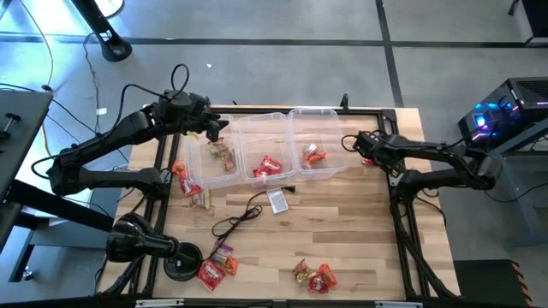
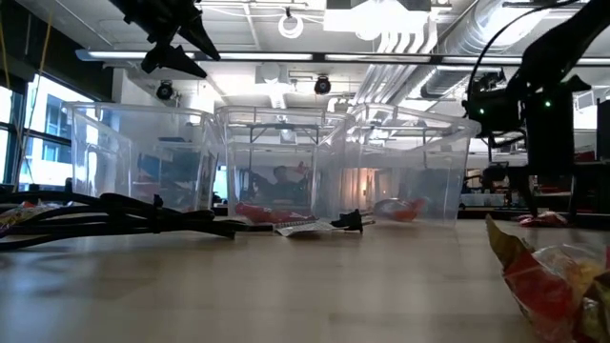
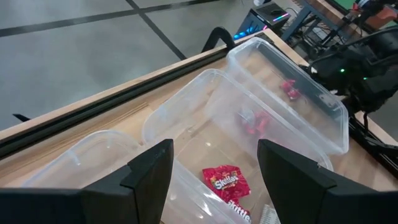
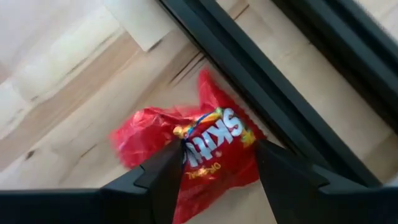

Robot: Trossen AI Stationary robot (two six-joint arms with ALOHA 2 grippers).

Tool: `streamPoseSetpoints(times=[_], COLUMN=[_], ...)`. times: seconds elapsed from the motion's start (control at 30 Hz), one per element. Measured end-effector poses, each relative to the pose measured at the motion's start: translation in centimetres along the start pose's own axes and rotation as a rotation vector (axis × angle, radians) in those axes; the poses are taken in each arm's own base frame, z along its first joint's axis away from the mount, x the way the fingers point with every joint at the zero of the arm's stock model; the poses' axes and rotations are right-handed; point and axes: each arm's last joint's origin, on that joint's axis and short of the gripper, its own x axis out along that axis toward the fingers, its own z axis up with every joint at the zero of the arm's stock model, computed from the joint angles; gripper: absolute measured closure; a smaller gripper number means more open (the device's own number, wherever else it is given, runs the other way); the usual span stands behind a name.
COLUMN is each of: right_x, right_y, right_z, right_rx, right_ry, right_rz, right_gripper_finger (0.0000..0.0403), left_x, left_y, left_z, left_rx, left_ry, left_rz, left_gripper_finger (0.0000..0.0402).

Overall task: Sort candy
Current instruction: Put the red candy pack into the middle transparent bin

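Three clear bins stand in a row at the table's far side: left bin (image 1: 214,154), middle bin (image 1: 267,154), right bin (image 1: 315,145). Brown/gold candy (image 1: 223,156) lies in the left bin, a red pack (image 1: 268,167) in the middle one and orange-red pieces (image 1: 313,156) in the right one. My left gripper (image 1: 214,130) (image 3: 214,168) hovers open and empty above the left and middle bins. My right gripper (image 1: 358,147) (image 4: 219,168) is open over a red Skittles pack (image 4: 199,146) (image 1: 368,159), which lies flat on the table right of the right bin. Its fingers stand on either side of the pack.
Loose candy lies left of the bins (image 1: 183,175) (image 1: 200,200) and near the table's near edge (image 1: 217,267) (image 1: 313,275) (image 2: 553,286). A grey tag (image 1: 278,201) with black cable (image 1: 240,218) lies in front of the bins. A black frame rail (image 4: 273,74) runs beside the red pack.
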Motion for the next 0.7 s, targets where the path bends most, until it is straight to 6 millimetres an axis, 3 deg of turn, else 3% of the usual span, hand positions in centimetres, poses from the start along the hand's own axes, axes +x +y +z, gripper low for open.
streamPoseSetpoints(times=[0.17,0.37,0.53,0.7], right_x=[1.1,-0.9,-4.6,-10.8], right_y=[-0.2,0.9,3.0,6.0], right_z=[-0.3,-0.1,1.5,3.8], right_rx=[-0.032,-0.162,-0.227,-0.313], right_ry=[0.023,0.039,-0.079,-0.303], right_rz=[0.039,0.088,0.196,0.394], right_gripper_finger=[0.023,0.0375,0.0379,0.0394], left_x=[0.0,0.0,0.0,0.0], left_y=[0.0,0.0,-0.1,-0.3], left_z=[0.0,0.1,0.2,0.7], left_rx=[0.0,0.0,-0.001,-0.003], left_ry=[0.0,-0.008,-0.023,-0.08], left_rz=[0.0,-0.002,-0.007,-0.017], left_gripper_finger=[0.0174,0.0174,0.0174,0.0174])
